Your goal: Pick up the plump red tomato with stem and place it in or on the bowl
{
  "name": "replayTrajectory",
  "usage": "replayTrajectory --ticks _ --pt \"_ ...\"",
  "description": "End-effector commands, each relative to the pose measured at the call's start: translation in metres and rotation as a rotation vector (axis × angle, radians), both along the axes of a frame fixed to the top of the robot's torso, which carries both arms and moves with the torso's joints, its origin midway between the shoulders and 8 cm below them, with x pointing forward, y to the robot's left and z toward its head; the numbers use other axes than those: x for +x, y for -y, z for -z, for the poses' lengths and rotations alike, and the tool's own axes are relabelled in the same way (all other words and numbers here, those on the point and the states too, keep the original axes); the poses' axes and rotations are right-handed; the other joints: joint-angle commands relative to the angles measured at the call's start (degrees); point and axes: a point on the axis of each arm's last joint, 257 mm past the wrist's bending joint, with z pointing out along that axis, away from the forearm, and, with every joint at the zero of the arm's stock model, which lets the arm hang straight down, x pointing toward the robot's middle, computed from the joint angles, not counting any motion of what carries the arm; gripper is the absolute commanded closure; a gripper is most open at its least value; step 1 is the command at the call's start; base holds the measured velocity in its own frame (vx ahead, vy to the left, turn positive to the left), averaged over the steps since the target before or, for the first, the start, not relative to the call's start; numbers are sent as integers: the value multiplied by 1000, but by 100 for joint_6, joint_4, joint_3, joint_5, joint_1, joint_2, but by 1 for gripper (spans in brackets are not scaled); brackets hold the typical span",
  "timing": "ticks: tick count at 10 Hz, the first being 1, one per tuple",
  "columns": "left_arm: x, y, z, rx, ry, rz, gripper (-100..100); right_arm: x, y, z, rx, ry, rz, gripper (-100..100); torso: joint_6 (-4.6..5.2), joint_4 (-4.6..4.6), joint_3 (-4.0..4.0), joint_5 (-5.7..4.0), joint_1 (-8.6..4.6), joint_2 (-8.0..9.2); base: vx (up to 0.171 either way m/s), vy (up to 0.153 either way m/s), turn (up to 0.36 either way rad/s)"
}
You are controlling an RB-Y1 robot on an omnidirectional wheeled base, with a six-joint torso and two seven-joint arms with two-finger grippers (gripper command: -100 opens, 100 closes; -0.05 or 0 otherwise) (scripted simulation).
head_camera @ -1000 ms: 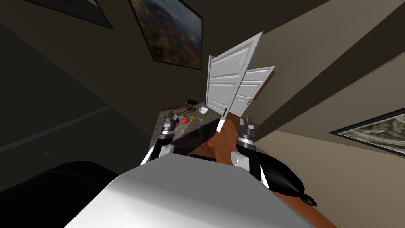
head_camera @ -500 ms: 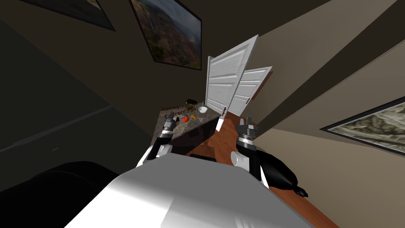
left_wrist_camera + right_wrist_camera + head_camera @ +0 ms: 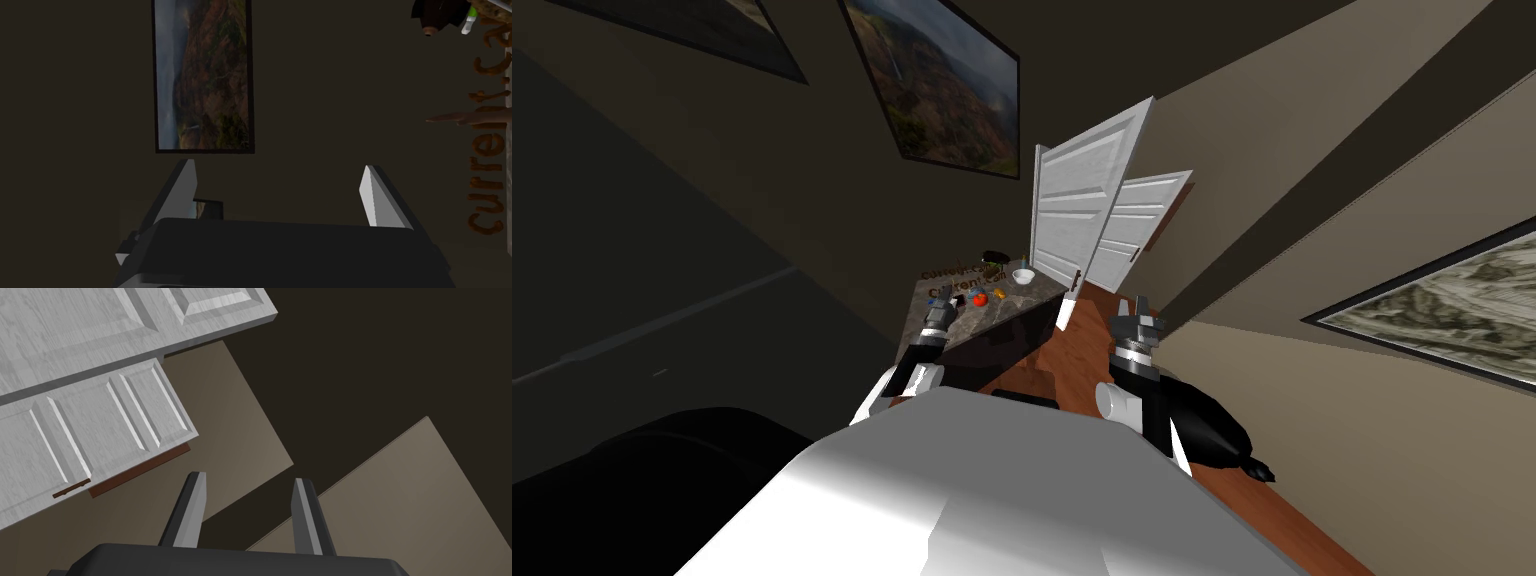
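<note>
Hovering wide open and empty, the left gripper [image 3: 277, 172] is hanging by the marbled countertop [image 3: 1002, 318], the red tomato [image 3: 979, 298] is sitting near it, white bowl [image 3: 1023, 276] farther back, right gripper [image 3: 248, 477] narrower, empty, beside the countertop.

One tomato [image 3: 979, 299], one bowl [image 3: 1023, 276], two white doors [image 3: 1075, 205].

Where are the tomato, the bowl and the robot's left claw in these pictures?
tomato [image 3: 979, 298], head view: the middle of its red body.
bowl [image 3: 1023, 279], head view: its white outer wall.
left claw [image 3: 278, 167], left wrist view: midway between its two open fingertips.
</note>
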Motion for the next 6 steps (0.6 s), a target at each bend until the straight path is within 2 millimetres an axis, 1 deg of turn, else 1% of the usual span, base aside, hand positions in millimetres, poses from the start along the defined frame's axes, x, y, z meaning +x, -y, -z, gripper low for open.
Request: replayTrajectory --ticks 1,2,3,5,6 --pt "4 -10 19 -11 -62 -24 -100 0 0 0 0 0 0 0 0 0 0 0 0 0 -29 -16 -41" --pt "6 -16 29 -18 -98 -38 -100 0 0 0 0 0 0 0 0 0 0 0 -2 0 -25 -24 -55" --pt "6 -17 30 -19 -104 -39 -100 0 0 0 0 0 0 0 0 0 -1 0 -4 -1 -14 -17 -14" --pt "9 -31 51 -29 -176 -69 -100 0 0 0 0 0 0 0 0 -2 -5 0 -2 -9 -1 -16 -40" --pt "9 -31 53 -31 -186 -71 -100 0 0 0 0 0 0 0 0 -2 -6 0 -1 -11 4 -12 -23"
